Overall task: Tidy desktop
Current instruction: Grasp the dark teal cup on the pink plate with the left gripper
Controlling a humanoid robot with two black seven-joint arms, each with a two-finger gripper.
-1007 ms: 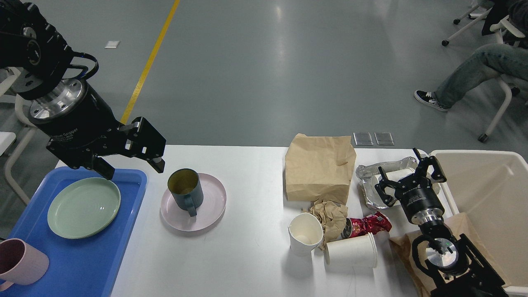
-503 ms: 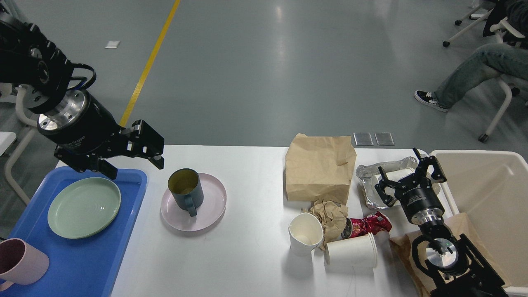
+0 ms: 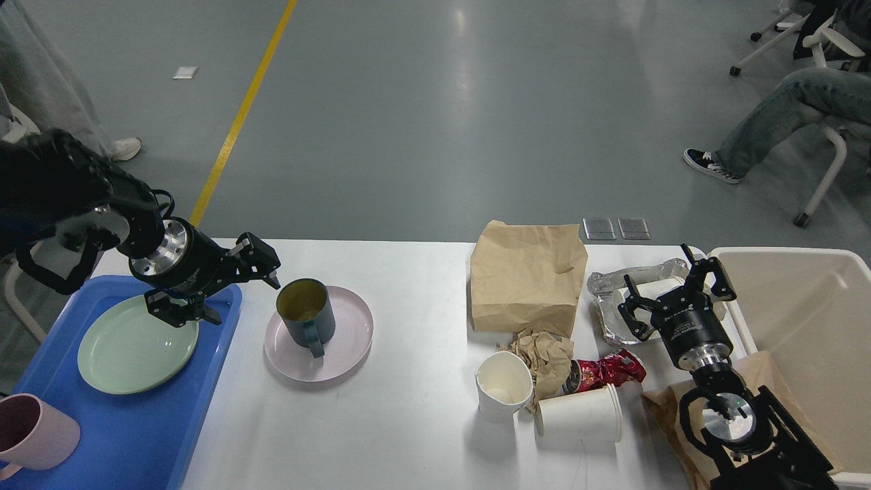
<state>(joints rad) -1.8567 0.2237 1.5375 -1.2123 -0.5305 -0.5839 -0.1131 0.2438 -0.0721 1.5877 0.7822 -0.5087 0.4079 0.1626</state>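
Observation:
The white desktop (image 3: 408, 422) holds dishes at the left and rubbish at the right. A dark teal mug (image 3: 306, 314) stands on a pink plate (image 3: 347, 340). My left gripper (image 3: 245, 301) is open and empty, well above the far right corner of the blue tray (image 3: 136, 429), just left of the mug. My right gripper (image 3: 656, 271) is open and empty over a foil container (image 3: 612, 286). A brown paper bag (image 3: 527, 275), crumpled brown paper (image 3: 544, 350), a red wrapper (image 3: 605, 371) and two white paper cups (image 3: 503, 388) (image 3: 578, 412) lie mid-right.
The tray carries a green plate (image 3: 136, 344) and a pink cup (image 3: 34, 432). A cream-white bin (image 3: 816, 306) stands at the right edge, with brown paper (image 3: 776, 371) beside my right arm. People and chairs are on the floor beyond the table.
My left arm has dropped, bringing its open gripper lower above the tray, just left of the mug. The right arm has not moved.

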